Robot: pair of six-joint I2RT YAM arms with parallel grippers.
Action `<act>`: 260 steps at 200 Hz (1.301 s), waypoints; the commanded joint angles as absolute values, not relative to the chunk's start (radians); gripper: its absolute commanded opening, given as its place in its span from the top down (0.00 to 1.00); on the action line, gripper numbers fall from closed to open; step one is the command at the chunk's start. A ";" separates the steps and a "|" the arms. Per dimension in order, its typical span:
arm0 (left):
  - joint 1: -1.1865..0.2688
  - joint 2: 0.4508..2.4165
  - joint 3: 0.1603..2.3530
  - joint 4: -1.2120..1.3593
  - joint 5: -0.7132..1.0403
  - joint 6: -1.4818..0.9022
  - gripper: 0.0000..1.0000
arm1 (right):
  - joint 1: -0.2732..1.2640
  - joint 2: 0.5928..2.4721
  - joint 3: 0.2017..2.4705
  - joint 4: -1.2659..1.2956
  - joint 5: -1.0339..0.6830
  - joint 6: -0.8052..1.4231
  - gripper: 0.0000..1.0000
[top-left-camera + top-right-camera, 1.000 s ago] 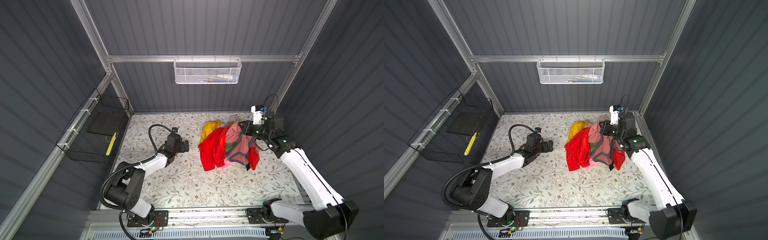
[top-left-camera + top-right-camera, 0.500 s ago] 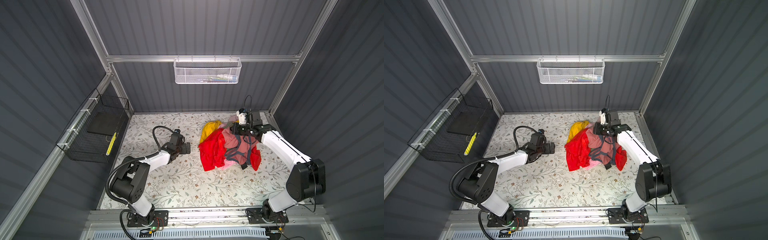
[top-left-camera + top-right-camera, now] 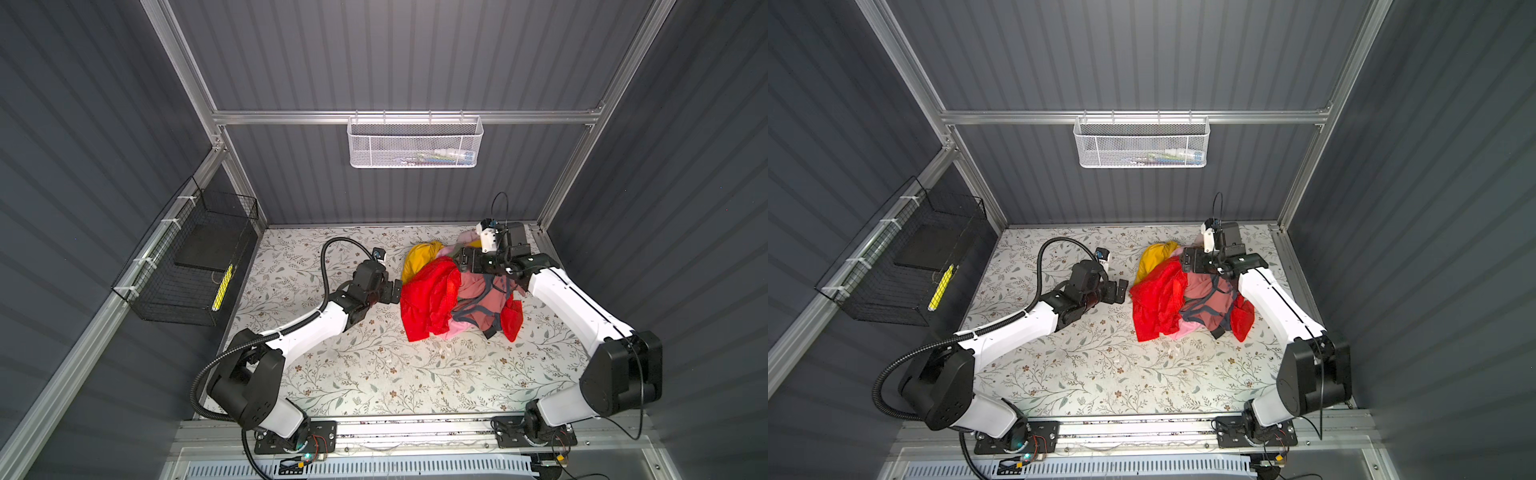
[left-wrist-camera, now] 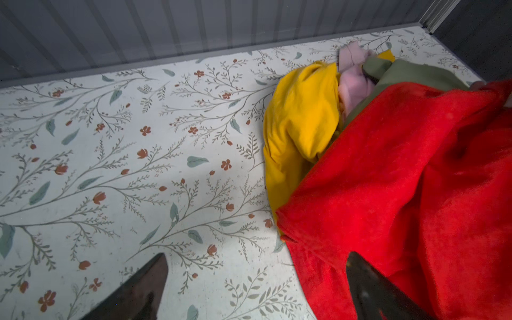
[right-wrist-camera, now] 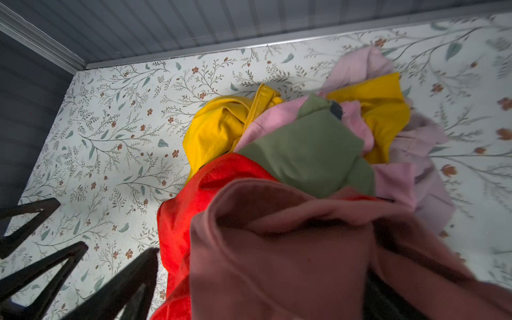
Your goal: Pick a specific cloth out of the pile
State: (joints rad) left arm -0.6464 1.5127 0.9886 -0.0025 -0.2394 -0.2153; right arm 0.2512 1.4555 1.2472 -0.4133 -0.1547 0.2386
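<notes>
Top views: pile (image 3: 432,291) (image 3: 1158,299) sits at the back right of the desk (image 3: 374,374) (image 3: 1100,374). The cloth (image 3: 484,301) (image 3: 1210,299) lies on top of the pile's right half, over the red garment (image 3: 428,307) (image 3: 1154,307), grey-blue trim showing. Right claw (image 3: 463,261) (image 3: 1187,259) is at the cloth's far end, above the pile. Left claw (image 3: 392,291) (image 3: 1119,291) is low over the desk, just beside the red garment's left edge, jaws spread, nothing in them.

Left wrist: left claw (image 4: 257,255) wide open and empty. One finger (image 4: 149,288) is over bare desk, the other sits in front of the red garment (image 4: 401,194). Yellow piece (image 4: 299,127) is behind it, with olive and pale pink bits further back.

Right wrist: the cloth (image 5: 277,263) fills the near field, blurred, bunched right in front of the lens. One finger (image 5: 124,277) stands far out to the side, clear of the fabric, so jaws read as spread wide. The other finger is buried under the cloth, no pinch visible. Beyond it: green piece (image 5: 307,149), yellow, light pink (image 5: 357,66).
</notes>
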 commanded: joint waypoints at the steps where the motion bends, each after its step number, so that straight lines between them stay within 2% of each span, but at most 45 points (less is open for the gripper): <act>1: -0.644 1.499 1.034 -0.051 -0.230 -0.186 0.00 | 0.250 1.344 1.231 -0.455 -0.061 0.202 0.01; 60: -0.644 1.522 1.047 -0.018 -0.202 -0.225 0.00 | 0.245 1.079 1.080 -0.629 0.096 0.342 0.01; 121: -0.644 1.512 1.039 -0.028 -0.203 -0.224 0.00 | 0.245 0.878 0.843 -0.756 -0.002 0.553 0.18; 163: -0.644 1.528 1.047 -0.029 -0.193 -0.222 0.00 | 0.251 0.842 0.820 -0.868 -0.018 0.610 0.25; 215: -0.644 1.515 1.027 -0.024 -0.194 -0.229 0.00 | 0.265 0.778 0.714 -0.876 -0.050 0.685 0.33; 260: -0.644 1.519 1.022 -0.021 -0.188 -0.236 0.00 | 0.268 0.840 0.630 -0.778 -0.077 0.723 0.32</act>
